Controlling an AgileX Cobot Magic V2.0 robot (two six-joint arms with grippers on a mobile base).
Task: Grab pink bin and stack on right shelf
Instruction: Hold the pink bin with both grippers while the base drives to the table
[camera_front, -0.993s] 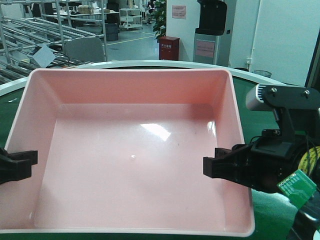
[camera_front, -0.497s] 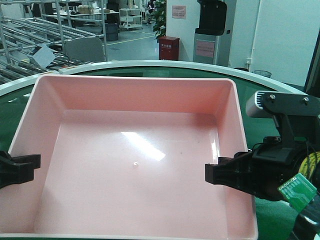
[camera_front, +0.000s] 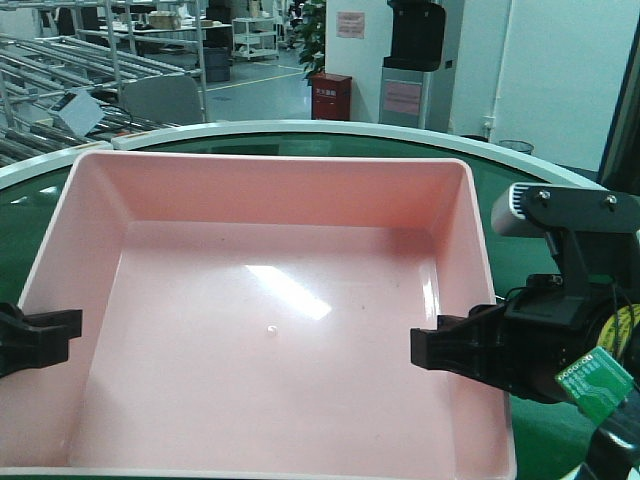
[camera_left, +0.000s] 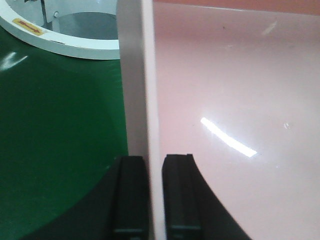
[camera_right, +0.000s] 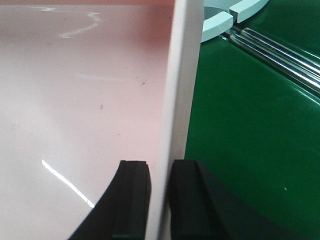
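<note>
The pink bin (camera_front: 270, 330) fills the front view, empty, held over the green belt. My left gripper (camera_front: 62, 330) is shut on its left wall; in the left wrist view the two black fingers (camera_left: 131, 195) stand either side of the rim, with my left gripper (camera_left: 154, 162) clamped on the pink bin (camera_left: 235, 100). My right gripper (camera_front: 440, 350) is shut on the right wall. The right wrist view shows my right gripper (camera_right: 160, 167) pinching the rim of the pink bin (camera_right: 75, 90). The right shelf is out of view.
The green conveyor belt (camera_front: 30, 215) curves under and around the bin, edged by a pale rim (camera_front: 300, 127). A white ring (camera_left: 65, 47) lies at the belt's inner side. Metal rails (camera_right: 280, 55) run beside the belt. Roller racks (camera_front: 60, 70) stand far left.
Earlier the bin's far rim stood higher in the view; it has since come down slightly. The background has slid slightly left. Both grippers stay clamped.
</note>
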